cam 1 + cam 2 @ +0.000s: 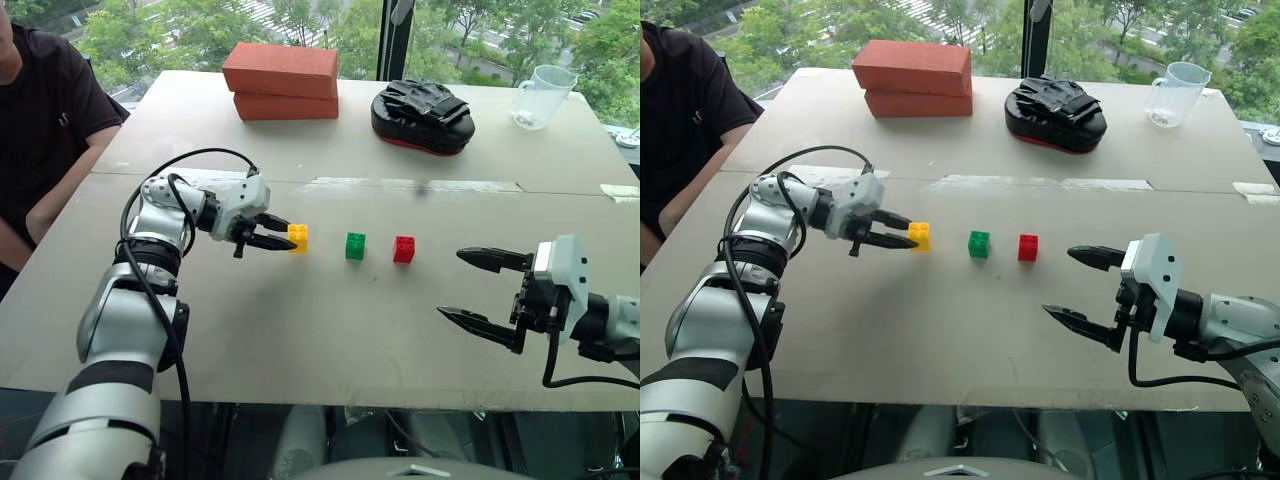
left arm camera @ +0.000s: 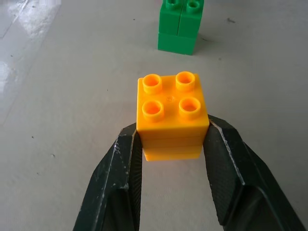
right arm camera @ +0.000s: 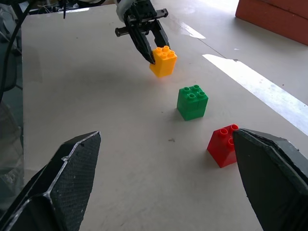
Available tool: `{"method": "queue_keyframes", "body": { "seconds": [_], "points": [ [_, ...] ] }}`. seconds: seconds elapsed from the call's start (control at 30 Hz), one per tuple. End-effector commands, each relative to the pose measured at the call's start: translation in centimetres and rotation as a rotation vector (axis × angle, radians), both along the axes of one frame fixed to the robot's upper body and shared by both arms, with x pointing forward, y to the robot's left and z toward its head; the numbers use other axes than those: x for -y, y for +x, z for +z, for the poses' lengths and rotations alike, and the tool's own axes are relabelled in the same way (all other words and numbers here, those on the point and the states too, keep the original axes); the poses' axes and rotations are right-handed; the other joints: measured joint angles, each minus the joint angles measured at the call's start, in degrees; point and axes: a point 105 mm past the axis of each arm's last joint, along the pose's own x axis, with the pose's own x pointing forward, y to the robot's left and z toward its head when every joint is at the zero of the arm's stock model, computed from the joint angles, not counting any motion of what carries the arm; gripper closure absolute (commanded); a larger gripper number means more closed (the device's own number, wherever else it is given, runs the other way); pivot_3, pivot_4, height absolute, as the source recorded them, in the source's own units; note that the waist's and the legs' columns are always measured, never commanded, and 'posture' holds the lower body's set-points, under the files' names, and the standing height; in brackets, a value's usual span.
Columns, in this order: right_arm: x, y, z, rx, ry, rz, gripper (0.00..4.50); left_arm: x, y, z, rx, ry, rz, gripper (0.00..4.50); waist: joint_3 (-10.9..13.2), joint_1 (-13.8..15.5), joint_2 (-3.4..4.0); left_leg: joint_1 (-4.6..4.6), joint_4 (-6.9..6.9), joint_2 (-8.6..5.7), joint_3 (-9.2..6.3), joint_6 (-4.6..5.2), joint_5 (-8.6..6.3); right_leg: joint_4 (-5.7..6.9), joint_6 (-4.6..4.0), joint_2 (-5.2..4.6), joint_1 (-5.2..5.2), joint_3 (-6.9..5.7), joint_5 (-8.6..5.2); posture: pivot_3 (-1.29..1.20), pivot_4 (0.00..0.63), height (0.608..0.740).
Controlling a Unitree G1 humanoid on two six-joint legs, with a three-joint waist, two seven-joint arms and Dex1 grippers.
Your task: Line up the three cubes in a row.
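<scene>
The left gripper is clamped on the yellow cube, which is just above the bench at the left end of a row. The green cube and red cube follow to its right. The right gripper hangs with jaws wide apart, near the red cube, holding nothing.

Two red-orange bricks stacked at the far side of the surface, a black padded mitt beside them, then a clear measuring cup. Person in a black shirt sitting off to the left.
</scene>
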Motion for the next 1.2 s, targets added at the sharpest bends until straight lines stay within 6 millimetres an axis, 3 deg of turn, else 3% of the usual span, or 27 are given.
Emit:
{"method": "queue_keyframes", "body": {
  "seconds": [0.03, 0.4, 0.6, 0.87, 1.1, 1.2],
  "points": [
    [0.3, -0.4, 1.1, 0.052, -0.01, -0.006, 0.0, 0.5, 0.3, 0.7, 0.035, 0.001, -0.025, 3.28, 0.0, -0.01, -0.01, 0.0, 0.05, 0.01, -0.01, 0.02, -0.01, 0.02, 0.01, 0.0, 0.01, 0.0, 0.01, 0.0, 0.15, 0.737],
    [0.4, -0.5, 1.6, 0.063, -0.017, -0.023, 0.0, 1.2, 0.4, 0.5, 0.049, 0.006, -0.044, 3.28, 0.0, -0.01, -0.01, -0.02, 0.17, 0.19, 0.01, 0.04, -0.02, 0.06, 0.05, 0.09, 0.01, 0.03, 0.03, 0.0, 0.15, 0.737],
    [0.2, -0.5, 1.7, 0.058, -0.017, -0.026, 0.0, 0.8, 0.5, 0.4, 0.065, -0.02, -0.02, 0.23, 0.0, -0.02, -0.01, -0.02, 0.19, 0.26, 0.01, 0.04, -0.02, 0.07, 0.05, 0.13, 0.02, 0.03, 0.04, 0.0, 0.15, 0.737],
    [1.1, -0.1, 1.2, 0.04, -0.027, -0.071, 0.0, -2.3, -0.8, 1.8, 0.111, -0.204, 0.12, 0.09, 0.0, -0.72, 0.01, 0.01, 0.19, 0.35, 0.05, 0.03, -0.02, 0.1, 0.05, 0.17, 0.01, 0.09, 0.04, 0.0, 0.15, 0.737],
    [4.2, 0.3, -0.7, -0.01, -0.037, -0.206, 0.0, -3.9, -7.5, 3.1, 0.147, -0.467, 0.54, 0.09, -0.03, -1.25, 0.02, 0.01, 0.18, 0.42, -0.04, -0.22, 0.1, 0.11, 0.05, -0.36, 0.04, 0.23, 0.05, 0.0, 0.15, 0.737],
    [5.2, 0.4, -1.2, -0.044, -0.017, -0.249, 0.0, -4.4, -12.0, 1.1, 0.092, -0.481, 0.699, 0.09, -0.09, -1.35, 0.12, 0.22, 0.19, 0.42, -0.11, -0.04, -0.01, 0.08, 0.06, -0.46, 0.27, 0.21, 0.05, 0.0, 0.15, 0.737]
  ]
}}
